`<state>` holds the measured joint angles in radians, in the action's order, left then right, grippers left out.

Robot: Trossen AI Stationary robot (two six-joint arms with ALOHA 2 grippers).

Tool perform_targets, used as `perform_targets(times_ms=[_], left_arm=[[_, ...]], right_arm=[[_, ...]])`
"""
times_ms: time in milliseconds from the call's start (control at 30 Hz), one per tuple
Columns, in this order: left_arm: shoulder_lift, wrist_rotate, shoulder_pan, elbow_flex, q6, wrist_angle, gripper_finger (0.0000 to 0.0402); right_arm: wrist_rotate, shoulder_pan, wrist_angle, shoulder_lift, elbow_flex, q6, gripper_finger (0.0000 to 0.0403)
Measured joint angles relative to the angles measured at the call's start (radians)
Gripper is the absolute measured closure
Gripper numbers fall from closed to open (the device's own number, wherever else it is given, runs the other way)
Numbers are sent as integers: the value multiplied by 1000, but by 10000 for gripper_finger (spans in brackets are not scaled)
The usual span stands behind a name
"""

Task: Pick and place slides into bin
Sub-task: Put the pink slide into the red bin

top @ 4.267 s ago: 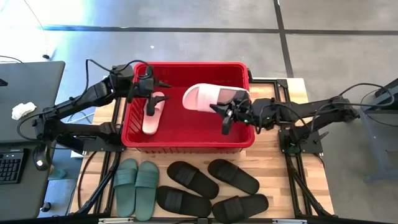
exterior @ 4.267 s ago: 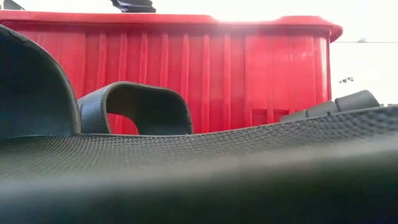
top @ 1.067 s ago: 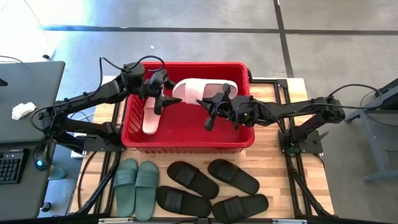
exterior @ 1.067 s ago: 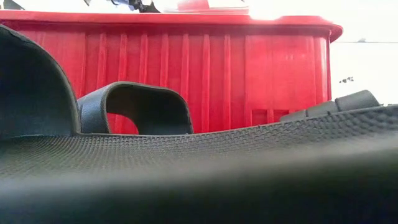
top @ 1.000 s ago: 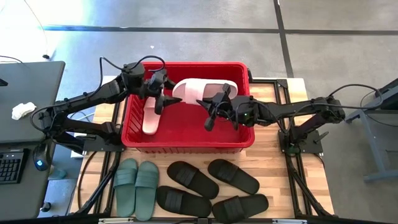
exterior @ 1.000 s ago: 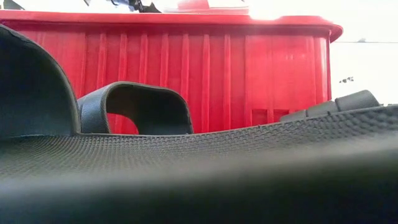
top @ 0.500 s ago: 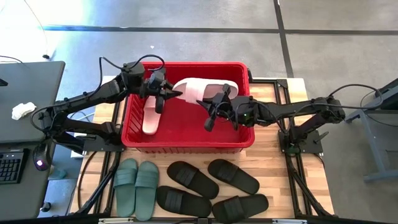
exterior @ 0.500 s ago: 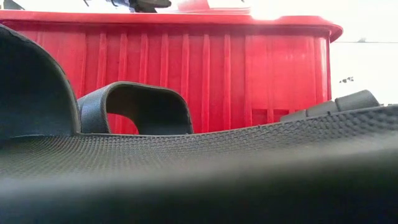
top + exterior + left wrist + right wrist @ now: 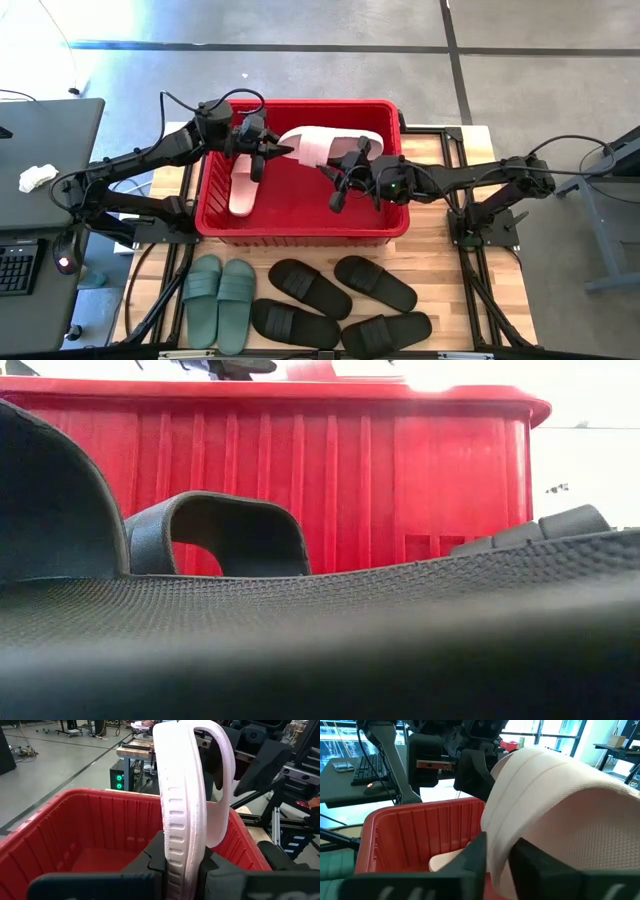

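A pale pink slide [image 9: 310,145] hangs on its edge over the far part of the red bin [image 9: 300,236], between both grippers. My left gripper [image 9: 276,151] comes in from the bin's left and is shut on the slide's end nearest the strap. My right gripper [image 9: 340,166] comes in from the right and is on the strap. A second pink slide [image 9: 244,186] lies on the bin's floor by the left wall. In the low view only the bin's near wall [image 9: 400,480] shows, behind a black slide [image 9: 220,535]. My left gripper pinches the sole's end [image 9: 176,862] between its two fingers, level, from the table's left. The sole stands on edge between them and runs straight on from them, with the strap [image 9: 222,785] at its near part, clear of the bin. My right gripper has the strap's edge [image 9: 495,847] between its two fingers, coming nearly level from the table's right. The fingers [image 9: 472,855] stand close on either side of that edge. The slide is clear of the bin's floor.
On the wooden table in front of the bin lie a sage green pair [image 9: 220,300] at the left and several black slides [image 9: 335,300] to its right. A dark desk with a keyboard [image 9: 20,265] stands beyond the table's left edge.
My left gripper, open around the pink slide's left end a second ago, has shut on it. Both arms have shifted a little, and the slide stays held over the bin.
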<state>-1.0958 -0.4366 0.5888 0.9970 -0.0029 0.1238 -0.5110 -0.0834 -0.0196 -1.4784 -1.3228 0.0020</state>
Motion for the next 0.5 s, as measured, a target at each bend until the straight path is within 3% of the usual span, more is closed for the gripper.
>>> perform_targets(times_ms=[133, 267, 500], left_arm=[[0, 3, 0, 0, 0, 0, 373], [3, 3, 1, 0, -1, 0, 380], [6, 33, 0, 57, 53, 104, 379]], right_arm=[[-30, -4, -37, 3, 0, 7, 271], [-93, -29, -180, 43, 0, 63, 228], [-129, -95, -420, 158, 0, 205, 211]])
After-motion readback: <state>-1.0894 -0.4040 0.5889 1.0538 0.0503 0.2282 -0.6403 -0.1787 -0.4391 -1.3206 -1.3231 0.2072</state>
